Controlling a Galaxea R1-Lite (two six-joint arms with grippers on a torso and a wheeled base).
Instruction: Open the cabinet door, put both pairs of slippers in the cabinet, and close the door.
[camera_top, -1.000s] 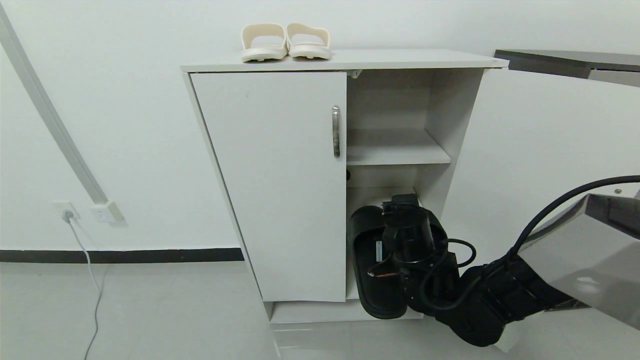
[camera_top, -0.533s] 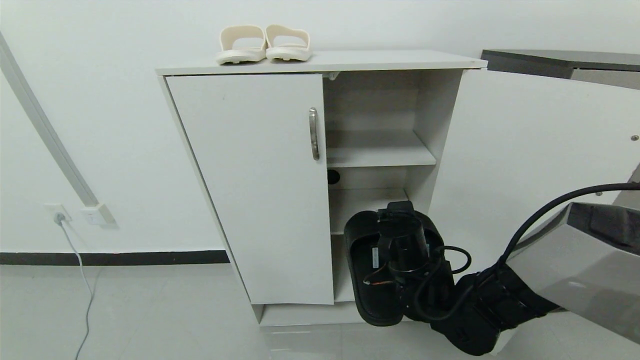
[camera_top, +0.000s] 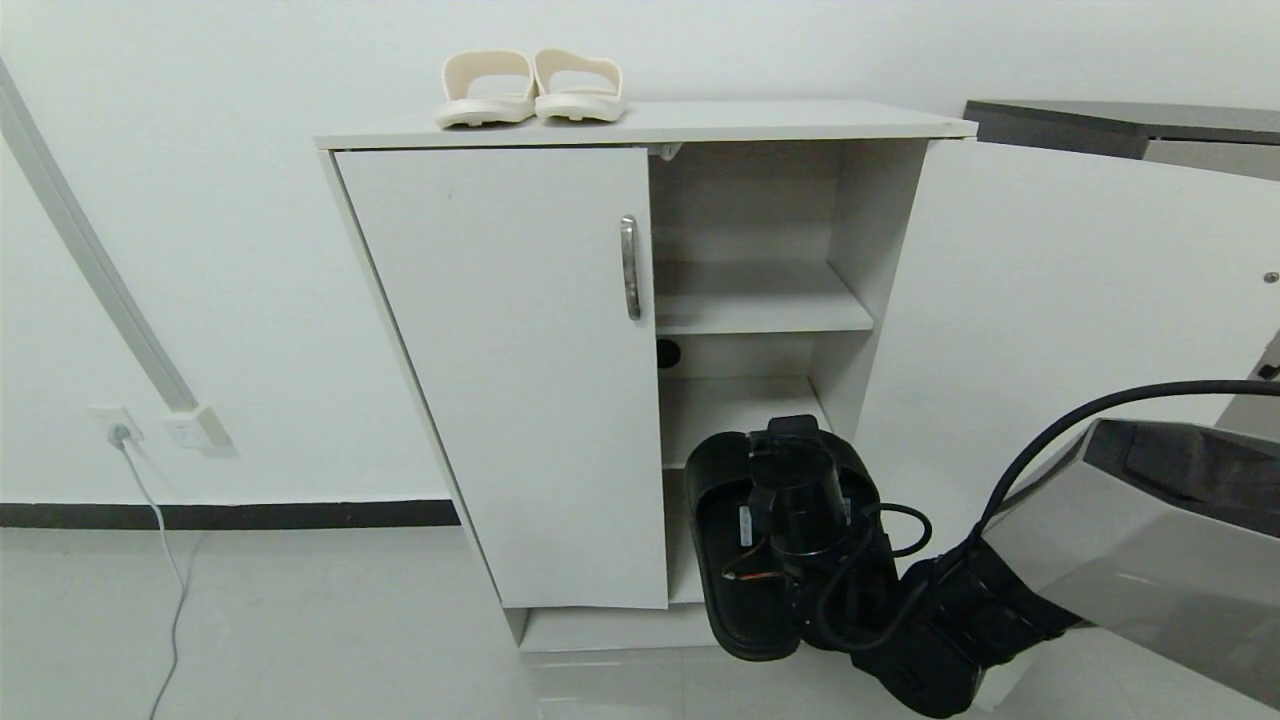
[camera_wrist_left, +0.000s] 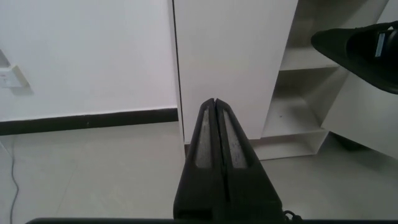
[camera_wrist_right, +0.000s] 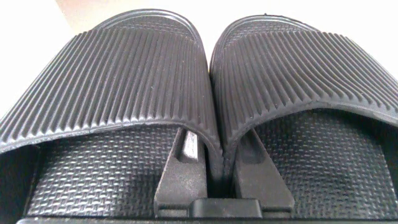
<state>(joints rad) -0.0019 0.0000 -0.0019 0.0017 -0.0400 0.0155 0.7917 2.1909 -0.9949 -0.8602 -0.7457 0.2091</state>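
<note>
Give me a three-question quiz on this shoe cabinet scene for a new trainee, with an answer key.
1. True or false: the cream slippers lie on a shelf inside the cabinet.
2. Multiple choice: the right gripper has its jaws shut on A. the black slippers; B. the door handle; C. nothing.
3. Fill the gap: the open door is the cabinet's ___ one, by the robot's sides.
Key: 1 false, they sit on the cabinet's top; 2 A; 3 right.
</note>
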